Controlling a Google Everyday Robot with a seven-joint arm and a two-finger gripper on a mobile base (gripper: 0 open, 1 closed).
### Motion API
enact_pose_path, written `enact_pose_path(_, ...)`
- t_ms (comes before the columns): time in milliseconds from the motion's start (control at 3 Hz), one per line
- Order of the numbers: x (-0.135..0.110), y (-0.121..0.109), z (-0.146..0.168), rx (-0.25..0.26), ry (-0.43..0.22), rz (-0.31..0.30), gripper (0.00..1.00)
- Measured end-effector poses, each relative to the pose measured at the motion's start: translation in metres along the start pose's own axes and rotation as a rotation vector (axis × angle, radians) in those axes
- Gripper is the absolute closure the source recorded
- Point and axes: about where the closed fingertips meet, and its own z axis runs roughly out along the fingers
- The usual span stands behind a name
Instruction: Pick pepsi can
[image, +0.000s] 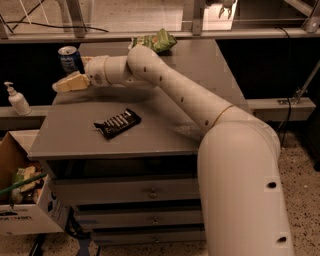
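The pepsi can (69, 58) is blue with a silver top rim and stands upright at the far left corner of the grey table (150, 125). My gripper (71, 77) is at the end of the long white arm (170, 85), which reaches across the table to the left. It is open and right at the can. One cream finger (70, 83) lies in front of the can's base and hides it. The other finger (87, 60) shows just right of the can. I cannot tell whether they touch the can.
A black candy bar with white stripes (117, 123) lies near the table's front left. A green snack bag (156, 41) lies at the back edge. A soap dispenser (17, 99) stands on a ledge to the left. A cardboard box (22, 200) sits on the floor at the left.
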Motion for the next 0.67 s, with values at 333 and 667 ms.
enact_pose_path(333, -0.0035, 0.0011, 0.0056, 0.013, -0.019, -0.017, 0.41)
enact_pose_path(667, -0.0063, 0.0000, 0.0028, 0.034, -0.030, -0.033, 0.64)
